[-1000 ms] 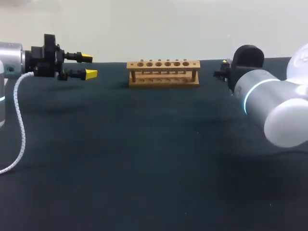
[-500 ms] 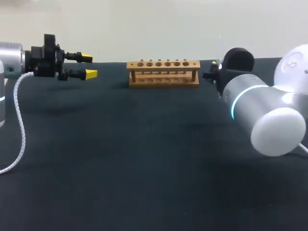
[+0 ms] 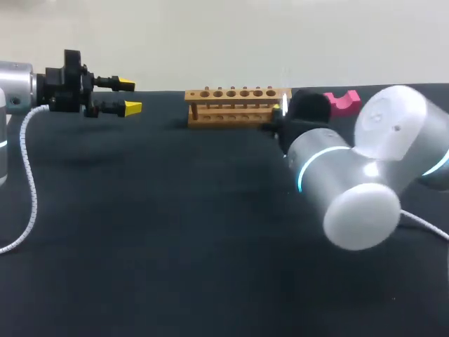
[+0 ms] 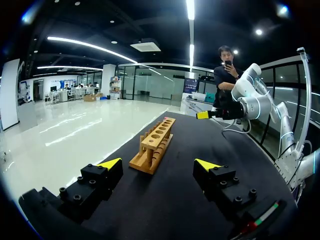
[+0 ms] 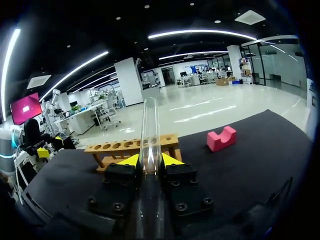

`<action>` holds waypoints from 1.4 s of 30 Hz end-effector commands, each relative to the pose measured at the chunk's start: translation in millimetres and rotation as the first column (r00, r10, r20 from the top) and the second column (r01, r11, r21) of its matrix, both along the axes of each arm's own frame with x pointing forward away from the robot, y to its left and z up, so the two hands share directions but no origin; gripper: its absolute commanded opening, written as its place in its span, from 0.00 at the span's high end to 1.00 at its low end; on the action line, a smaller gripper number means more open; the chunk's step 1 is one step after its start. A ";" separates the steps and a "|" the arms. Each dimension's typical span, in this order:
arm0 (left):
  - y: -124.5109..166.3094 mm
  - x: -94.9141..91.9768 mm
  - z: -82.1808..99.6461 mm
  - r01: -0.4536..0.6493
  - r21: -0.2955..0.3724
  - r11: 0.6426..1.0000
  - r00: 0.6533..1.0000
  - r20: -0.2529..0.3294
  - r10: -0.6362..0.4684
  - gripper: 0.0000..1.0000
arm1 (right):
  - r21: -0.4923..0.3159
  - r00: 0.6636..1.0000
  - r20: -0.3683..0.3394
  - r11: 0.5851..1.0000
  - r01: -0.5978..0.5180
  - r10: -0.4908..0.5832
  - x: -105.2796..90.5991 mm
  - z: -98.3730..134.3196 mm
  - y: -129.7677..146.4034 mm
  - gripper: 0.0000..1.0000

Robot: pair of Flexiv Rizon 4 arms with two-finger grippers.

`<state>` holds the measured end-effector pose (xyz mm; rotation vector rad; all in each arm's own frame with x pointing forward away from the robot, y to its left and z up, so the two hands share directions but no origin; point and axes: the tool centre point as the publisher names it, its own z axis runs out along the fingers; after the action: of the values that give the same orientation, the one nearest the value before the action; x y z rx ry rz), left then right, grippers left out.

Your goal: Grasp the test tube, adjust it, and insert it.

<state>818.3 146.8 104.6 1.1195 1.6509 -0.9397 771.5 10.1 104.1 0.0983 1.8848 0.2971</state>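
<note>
Grasping is done: the clear glass test tube (image 5: 149,131) is pinched in the right gripper's (image 5: 150,161) fingers, apparently just beside the light wooden rack (image 5: 131,146), insertion pending, while the left gripper (image 3: 129,96) hangs spread.

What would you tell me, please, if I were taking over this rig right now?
Left gripper: open, empty, off the left end of the wooden rack.
Right gripper: shut on the test tube, close by the rack's right end.
Done: tube grasped. The rack's holes look empty.
To do: line the tube up over a hole and insert it.
A pink block lies right of the rack.
</note>
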 end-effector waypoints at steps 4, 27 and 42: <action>0.0 -1.8 -0.8 -0.004 -0.001 1.000 1.000 0.005 0.004 0.00 | 0.058 0.996 0.081 0.997 -0.045 0.041 23.5 -14.4 21.5 1.00; 0.0 -1.8 -0.8 -0.004 -0.001 1.000 1.000 0.005 0.004 0.00 | 0.099 0.982 -0.108 0.985 -0.143 0.154 42.0 -28.3 43.2 1.00; 0.0 -1.8 -0.8 -0.004 -0.001 1.000 1.000 0.005 0.004 0.00 | 0.104 0.975 -0.152 0.983 -0.150 0.165 56.8 -40.1 44.5 1.00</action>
<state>818.3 146.8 104.6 1.1195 1.6510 -0.9397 822.0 54.6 67.4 0.0622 2.0491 0.4521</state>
